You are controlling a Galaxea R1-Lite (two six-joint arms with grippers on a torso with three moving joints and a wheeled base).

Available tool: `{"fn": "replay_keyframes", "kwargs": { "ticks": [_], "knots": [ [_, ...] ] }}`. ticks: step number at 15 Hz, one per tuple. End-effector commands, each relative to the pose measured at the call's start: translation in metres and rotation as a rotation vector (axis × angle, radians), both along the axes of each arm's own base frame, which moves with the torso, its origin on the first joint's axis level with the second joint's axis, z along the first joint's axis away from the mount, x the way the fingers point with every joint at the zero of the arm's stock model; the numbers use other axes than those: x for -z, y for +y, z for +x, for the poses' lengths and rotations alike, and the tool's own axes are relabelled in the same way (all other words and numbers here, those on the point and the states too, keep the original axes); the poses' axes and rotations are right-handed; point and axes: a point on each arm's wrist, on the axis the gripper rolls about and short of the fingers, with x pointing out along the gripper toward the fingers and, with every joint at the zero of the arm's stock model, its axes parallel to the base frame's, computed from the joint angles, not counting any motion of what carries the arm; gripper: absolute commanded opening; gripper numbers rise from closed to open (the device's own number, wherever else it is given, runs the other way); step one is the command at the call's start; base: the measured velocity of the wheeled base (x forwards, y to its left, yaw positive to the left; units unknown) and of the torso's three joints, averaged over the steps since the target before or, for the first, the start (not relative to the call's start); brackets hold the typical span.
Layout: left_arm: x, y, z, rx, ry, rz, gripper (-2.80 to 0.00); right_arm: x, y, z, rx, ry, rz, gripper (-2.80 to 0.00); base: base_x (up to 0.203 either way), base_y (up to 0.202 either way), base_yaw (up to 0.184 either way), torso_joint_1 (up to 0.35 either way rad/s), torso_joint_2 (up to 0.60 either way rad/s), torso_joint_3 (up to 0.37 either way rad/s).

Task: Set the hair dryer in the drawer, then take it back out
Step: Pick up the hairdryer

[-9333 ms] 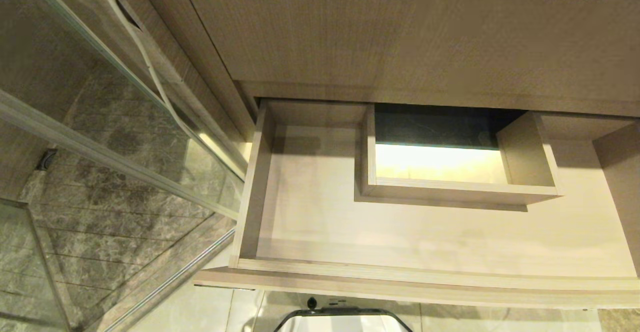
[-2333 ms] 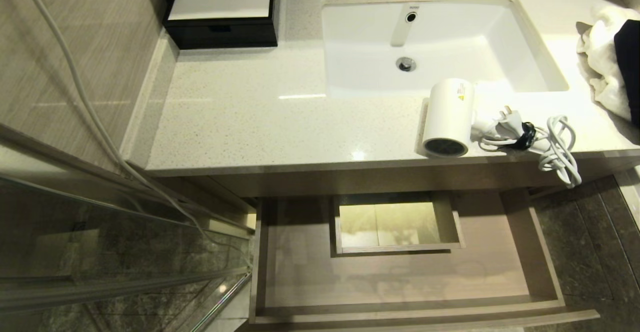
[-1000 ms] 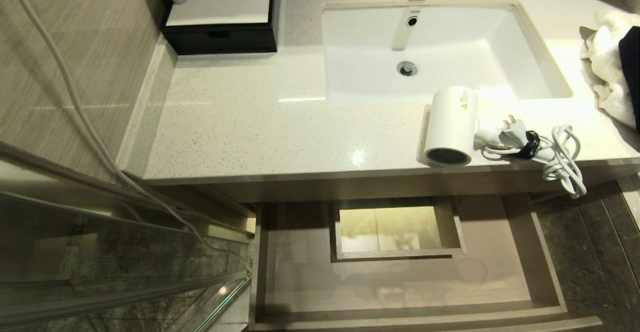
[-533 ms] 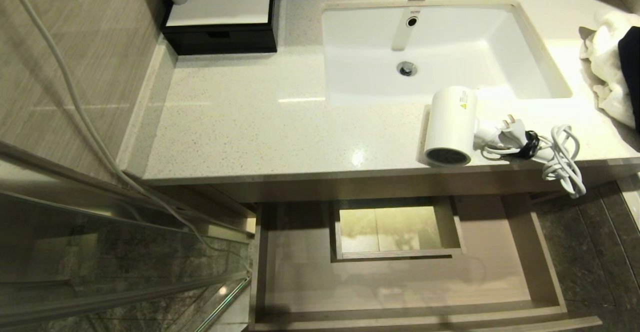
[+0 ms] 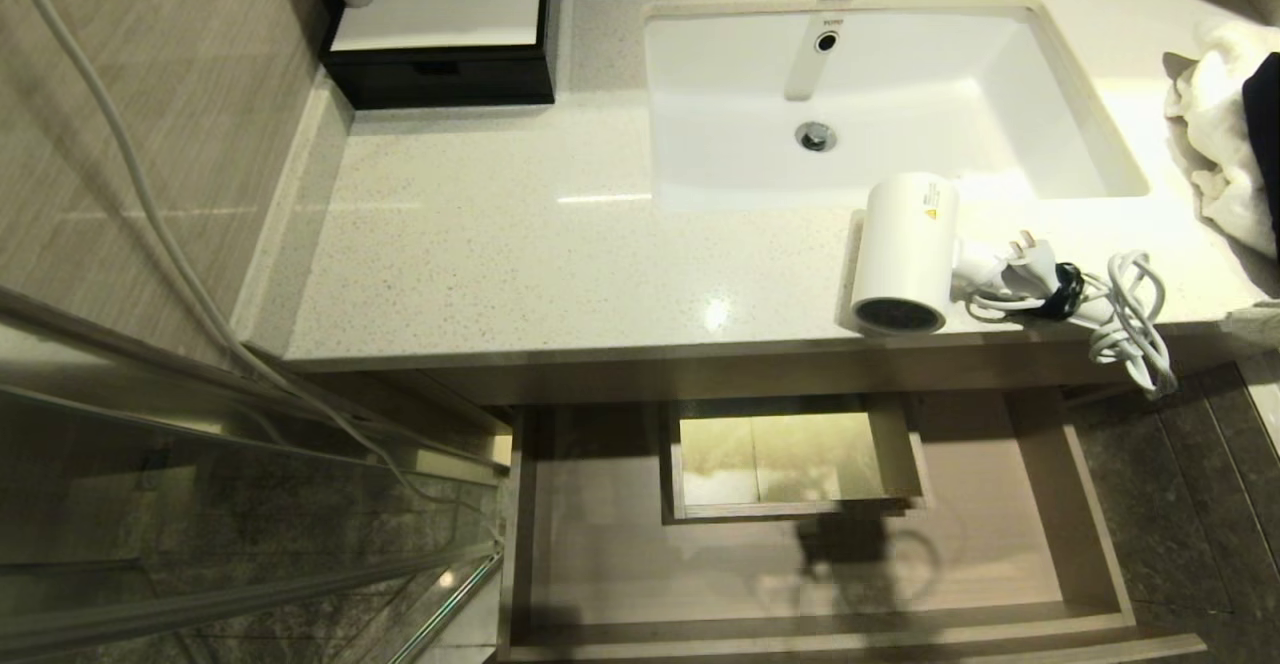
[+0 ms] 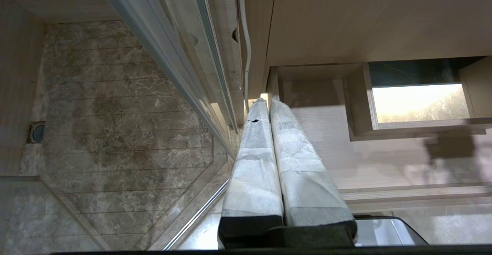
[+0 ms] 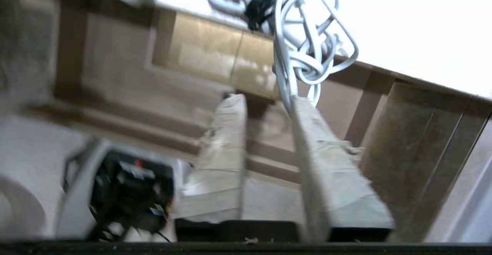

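The white smooth cylindrical hair dryer [image 5: 905, 249] lies on the speckled pale stone bench [image 5: 520, 244], above the open wood-grain drawer [image 5: 610, 554]. The right gripper [image 7: 269, 105], fingers partly apart and empty, should best straddle the barrel, clear of the looped pale cord [image 5: 1125, 319].

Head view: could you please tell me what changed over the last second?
A dark shadow has appeared on the drawer floor, just in front of its cut-out; a pale fingertip of the right gripper shows at the right edge. The hair dryer still lies on the counter by the sink, cord unmoved, and the drawer stays open.
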Motion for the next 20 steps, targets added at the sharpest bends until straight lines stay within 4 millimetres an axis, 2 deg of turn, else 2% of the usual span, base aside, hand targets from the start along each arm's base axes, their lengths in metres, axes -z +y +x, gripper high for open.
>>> {"fn": "replay_keyframes", "kwargs": {
  "ticks": [1,5,7,11,13,15,20],
  "knots": [
    [0.0,0.0,0.0,0.0,-0.001,0.0,-2.8,0.02,-0.018,0.038,-0.085,0.106,-0.151,0.0,0.0,0.0,0.0,0.0,0.0,0.0],
    [0.0,0.0,0.0,0.0,0.001,0.0,-2.8,0.022,-0.02,0.046,-0.113,0.108,-0.16,0.0,0.0,0.0,0.0,0.0,0.0,0.0],
    [0.0,0.0,0.0,0.0,0.001,0.0,-2.8,0.02,-0.02,0.05,-0.191,0.051,-0.137,0.0,0.0,0.0,0.0,0.0,0.0,0.0],
    [0.0,0.0,0.0,0.0,0.001,0.0,-2.8,0.027,-0.024,0.066,-0.397,-0.006,-0.273,0.0,0.0,0.0,0.0,0.0,0.0,0.0],
    [0.0,0.0,0.0,0.0,0.001,0.0,-2.8,0.029,-0.024,0.069,-0.432,-0.012,-0.284,0.0,0.0,0.0,0.0,0.0,0.0,0.0],
    [0.0,0.0,0.0,0.0,0.0,0.0,-2.8,0.033,-0.026,0.082,-0.521,-0.036,-0.336,0.0,0.0,0.0,0.0,0.0,0.0,0.0],
    [0.0,0.0,0.0,0.0,0.001,0.0,-2.8,0.038,-0.032,0.1,-0.585,-0.061,-0.38,0.0,0.0,0.0,0.0,0.0,0.0,0.0]
  ]
}}
